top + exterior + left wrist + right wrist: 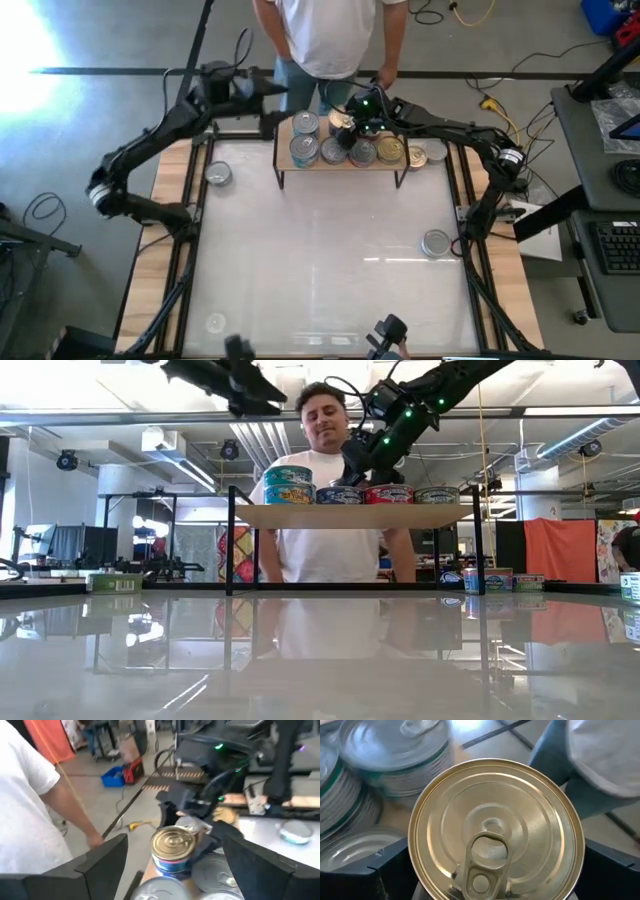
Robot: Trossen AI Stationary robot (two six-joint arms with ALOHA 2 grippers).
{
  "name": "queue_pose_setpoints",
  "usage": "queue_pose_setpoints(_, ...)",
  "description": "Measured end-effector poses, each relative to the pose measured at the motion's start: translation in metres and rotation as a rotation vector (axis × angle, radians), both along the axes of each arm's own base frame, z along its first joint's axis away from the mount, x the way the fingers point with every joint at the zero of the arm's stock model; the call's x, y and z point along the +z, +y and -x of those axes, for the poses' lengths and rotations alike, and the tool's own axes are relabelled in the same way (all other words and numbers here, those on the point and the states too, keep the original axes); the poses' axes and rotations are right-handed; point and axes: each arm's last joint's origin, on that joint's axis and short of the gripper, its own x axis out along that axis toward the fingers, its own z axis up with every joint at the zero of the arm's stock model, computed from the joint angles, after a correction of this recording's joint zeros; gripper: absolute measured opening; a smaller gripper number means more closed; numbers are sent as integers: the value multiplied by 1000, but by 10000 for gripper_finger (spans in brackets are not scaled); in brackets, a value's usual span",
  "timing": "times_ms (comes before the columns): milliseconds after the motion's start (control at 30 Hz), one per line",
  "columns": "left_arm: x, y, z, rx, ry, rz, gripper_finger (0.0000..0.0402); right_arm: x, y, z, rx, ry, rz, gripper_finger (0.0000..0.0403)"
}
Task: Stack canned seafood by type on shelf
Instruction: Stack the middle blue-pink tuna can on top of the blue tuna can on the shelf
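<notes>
Between right tool [495,890] fingers: gold-topped tin [496,827]; high view partly hides it.

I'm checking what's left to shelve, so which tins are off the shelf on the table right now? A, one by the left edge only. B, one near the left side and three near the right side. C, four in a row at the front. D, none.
B: the high view shows one tin on the table's left side and three tins on its right, all off the shelf.
</notes>
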Motion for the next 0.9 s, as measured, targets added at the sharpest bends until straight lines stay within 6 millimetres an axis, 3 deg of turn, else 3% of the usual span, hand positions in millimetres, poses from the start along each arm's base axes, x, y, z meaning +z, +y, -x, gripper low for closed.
queue_pose_setpoints(200, -4, 31, -33, 47, 112, -27, 295, 1, -1, -2, 9, -15, 12, 400)
queue_pose_setpoints(467, -12, 65, -61, 31, 162, -37, 284, 1, 2, -3, 22, -10, 19, 400)
queue_pose_setpoints(733, -28, 81, -92, -29, 229, 20, 278, 0, 2, -3, 17, -9, 14, 400)
queue_pose_setpoints(900, -31, 80, -99, -154, 211, 78, 216, 0, 2, -3, 16, -8, 13, 400)
